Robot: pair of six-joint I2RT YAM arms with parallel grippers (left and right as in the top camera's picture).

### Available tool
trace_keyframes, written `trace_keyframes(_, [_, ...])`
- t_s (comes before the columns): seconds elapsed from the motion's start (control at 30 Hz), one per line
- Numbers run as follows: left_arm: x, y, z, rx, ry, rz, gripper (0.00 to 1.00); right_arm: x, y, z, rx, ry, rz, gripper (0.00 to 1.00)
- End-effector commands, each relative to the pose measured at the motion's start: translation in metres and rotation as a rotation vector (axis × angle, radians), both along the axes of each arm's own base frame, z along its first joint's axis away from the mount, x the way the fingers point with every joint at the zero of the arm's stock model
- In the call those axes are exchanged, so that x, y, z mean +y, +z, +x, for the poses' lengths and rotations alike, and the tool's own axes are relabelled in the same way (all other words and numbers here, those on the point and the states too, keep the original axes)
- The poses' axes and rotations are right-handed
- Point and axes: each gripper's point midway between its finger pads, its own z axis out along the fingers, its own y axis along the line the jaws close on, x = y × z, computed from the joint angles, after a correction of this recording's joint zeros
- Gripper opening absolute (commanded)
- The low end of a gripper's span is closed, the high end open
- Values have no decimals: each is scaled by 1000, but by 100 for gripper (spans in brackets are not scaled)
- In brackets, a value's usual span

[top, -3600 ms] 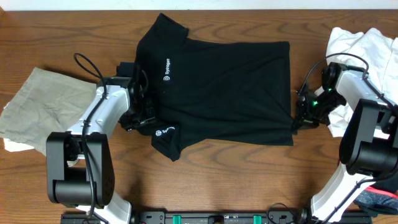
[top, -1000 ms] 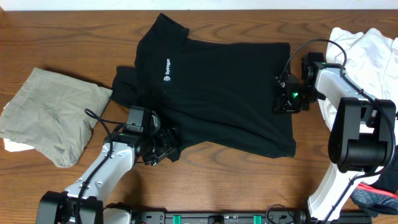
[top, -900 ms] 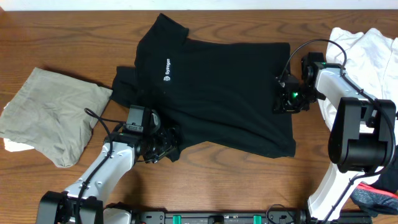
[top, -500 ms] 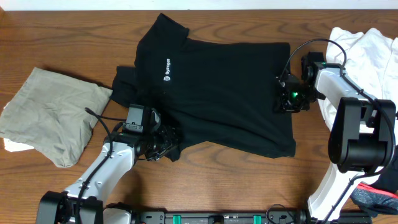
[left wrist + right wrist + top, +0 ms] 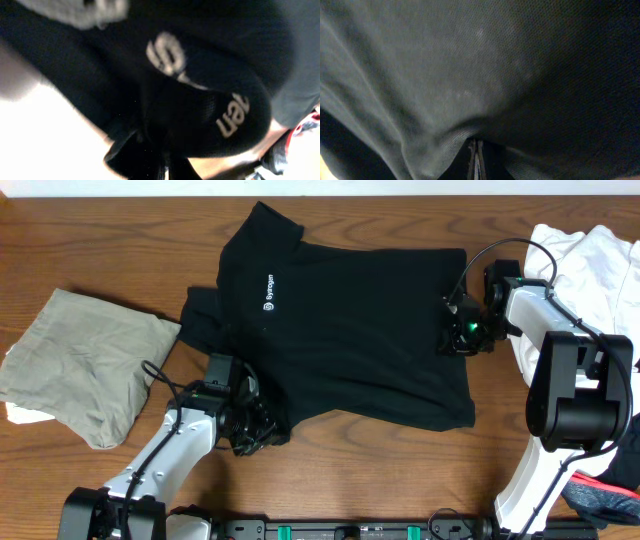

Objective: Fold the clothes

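1. Black knit is pinched in both sets of jaws. The left gripper (image 5: 165, 167) is closed tight on a bunched fold of the sleeve (image 5: 220, 100). White lettering on the sleeve shows just above the tips.
2. The right gripper (image 5: 475, 155) is likewise closed down to a slit, and a ridge of cloth puckers into it.
3. Seen from above, the left gripper (image 5: 255, 430) sits on the near sleeve at the shirt's (image 5: 360, 330) near-left corner. The right gripper (image 5: 458, 340) bites the hem (image 5: 468, 290) about halfway along it.
4. These holds look chosen so that each arm has one end of the garment. With a grip at the sleeve and one at the hem, the cloth can be tensioned or carried over itself for a fold. Pinching at the edges rather than mid-panel should keep the fabric from bunching.
5. The shirt lies flat on the table (image 5: 400, 480), front up, with the logo (image 5: 268, 292) showing.
6. Its long axis runs left to right across the table. The collar (image 5: 265, 225) points to the far left and the hem faces right.
7. A khaki garment (image 5: 80, 370) lies well to the left, apart from the shirt. A white garment (image 5: 590, 255) is heaped at the far right, just beyond the right arm.
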Motion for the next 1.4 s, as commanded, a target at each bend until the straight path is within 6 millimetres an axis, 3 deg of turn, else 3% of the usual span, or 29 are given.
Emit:
trace_keyframes(0.0, [-1,1,-26,123,-2,-16,6,-31,-47,-11,89,-62,-174,6])
trace_keyframes(0.17, [12,1,-61,261,-33,50,6,-38,-47,0,50,-87,-174,8])
trace_keyframes(0.27, [23,-2,-71,295,-37,120,6,-41,-47,3,36,-94,-175,8])
trace_keyframes(0.47, [25,-4,-61,240,-35,134,6,-44,-48,-4,66,-89,-192,12])
trace_keyframes(0.57, [23,-4,-58,225,-34,127,12,-65,-50,-22,137,-96,-294,18])
trace_keyframes(0.7, [23,-4,-57,221,-34,127,13,-99,-50,-38,218,-196,-449,23])
trace_keyframes(0.93, [23,-4,-57,223,-34,126,16,-128,-48,-56,305,-343,-454,25])
trace_keyframes(1.03, [19,-1,-59,227,-41,94,23,-129,-48,-57,307,-352,-399,26])
trace_keyframes(1.2, [9,7,-65,263,-42,22,23,-129,-45,-55,293,-340,-378,28])
trace_keyframes(1.37, [9,14,-65,232,-42,18,23,-126,-36,-39,252,-338,-356,28])
